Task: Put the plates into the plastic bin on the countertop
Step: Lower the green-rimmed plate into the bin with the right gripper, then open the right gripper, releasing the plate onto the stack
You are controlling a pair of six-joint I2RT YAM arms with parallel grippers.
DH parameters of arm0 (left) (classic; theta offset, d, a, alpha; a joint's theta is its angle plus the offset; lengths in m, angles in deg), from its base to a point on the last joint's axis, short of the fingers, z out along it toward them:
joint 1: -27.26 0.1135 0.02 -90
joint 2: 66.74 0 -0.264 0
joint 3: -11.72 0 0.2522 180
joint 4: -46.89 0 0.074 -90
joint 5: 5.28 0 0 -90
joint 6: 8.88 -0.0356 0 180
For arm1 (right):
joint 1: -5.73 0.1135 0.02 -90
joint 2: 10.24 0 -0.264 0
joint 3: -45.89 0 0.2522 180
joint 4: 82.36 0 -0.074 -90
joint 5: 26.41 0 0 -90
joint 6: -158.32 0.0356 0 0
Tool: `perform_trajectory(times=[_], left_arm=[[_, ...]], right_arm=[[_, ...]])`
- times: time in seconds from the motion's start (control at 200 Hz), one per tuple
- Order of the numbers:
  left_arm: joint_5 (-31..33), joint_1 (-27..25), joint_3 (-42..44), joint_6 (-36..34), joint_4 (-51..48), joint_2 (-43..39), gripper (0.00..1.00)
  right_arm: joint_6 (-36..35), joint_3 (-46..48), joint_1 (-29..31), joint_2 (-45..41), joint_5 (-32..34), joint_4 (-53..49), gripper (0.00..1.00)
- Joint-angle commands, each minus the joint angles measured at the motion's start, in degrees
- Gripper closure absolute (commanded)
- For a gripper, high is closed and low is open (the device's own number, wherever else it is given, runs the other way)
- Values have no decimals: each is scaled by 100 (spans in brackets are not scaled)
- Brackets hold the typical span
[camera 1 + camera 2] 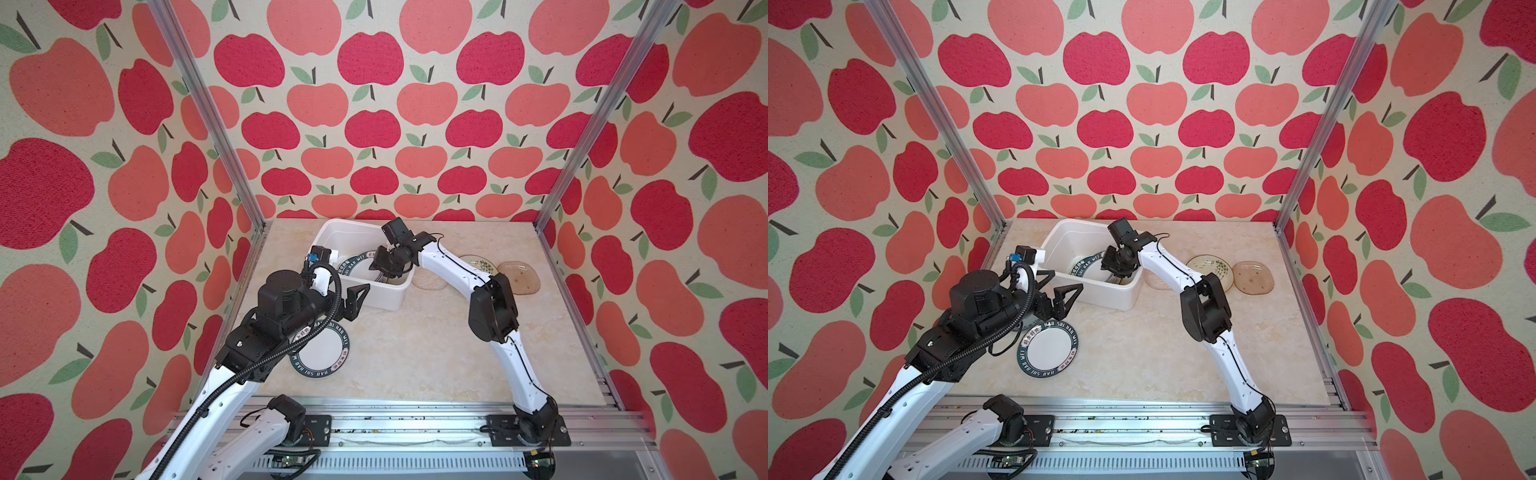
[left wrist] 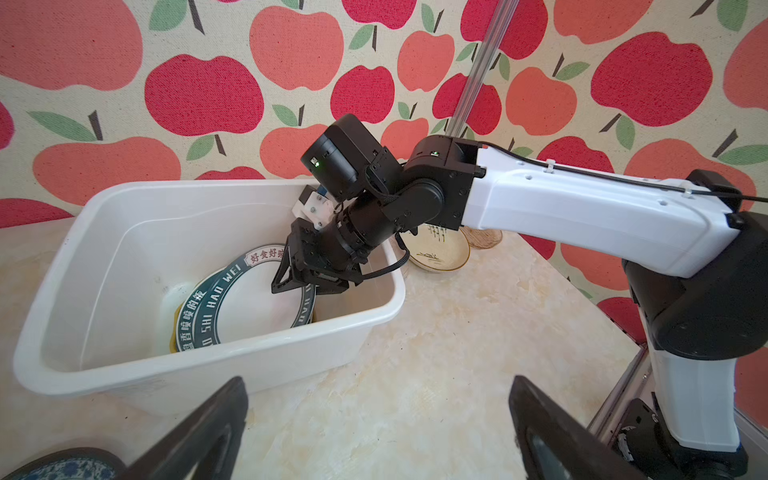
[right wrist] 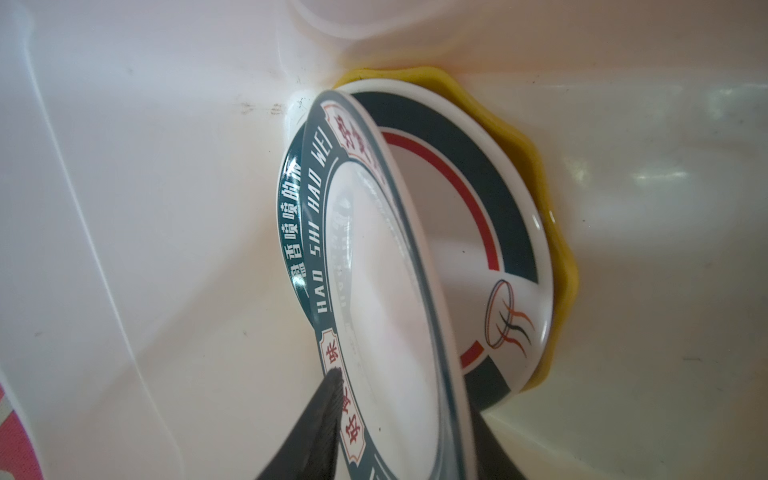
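Left wrist view, biggest thing first: what is it?

That is the marble-look tabletop (image 2: 415,382). On it, toward the back in both top views, stands the white bin (image 2: 199,374).

Which plates are inside?

I can see three, stacked at one end. A yellow scalloped plate (image 3: 567,274) is lowest, with a white plate with a dark band (image 3: 498,187) on it. A green-rimmed plate (image 3: 374,291) leans on top, one edge raised.

And outside?

A second green-rimmed plate (image 1: 1046,349) lies flat in front of the bin, near the left arm. To the bin's right there is a row: a clear plate (image 1: 1154,282) partly behind the right arm, then a leaf-painted plate (image 1: 1212,266), then a brown glass plate (image 1: 1252,278).

The hands?

The right hand (image 3: 405,399) reaches into the bin, with a finger on either side of the leaning plate's raised rim. I cannot tell whether it pinches. The left hand (image 2: 376,382) hangs wide open, holding nothing, just before the bin's near wall.
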Motion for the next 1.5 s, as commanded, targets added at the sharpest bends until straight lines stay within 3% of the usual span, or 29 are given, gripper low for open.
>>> perform_trajectory(times=[0.0, 0.425, 0.83, 1.146, 1.496], left_arm=[[40, 39, 77, -14, 117, -75, 1], [47, 74, 137, -31, 132, -142, 1], [78, 99, 161, -18, 141, -247, 1], [330, 124, 168, 16, 134, -341, 1], [884, 185, 164, 239, -169, -599, 1]], right_arm=[[40, 13, -69, 201, -32, 148, 55], [-417, -392, 34, 429, 76, -344, 33], [-1185, -1046, 167, 592, 407, -1087, 1], [-1453, -1469, 184, 464, 861, -1510, 1], [-1677, -1935, 184, 483, 765, -1585, 1]])
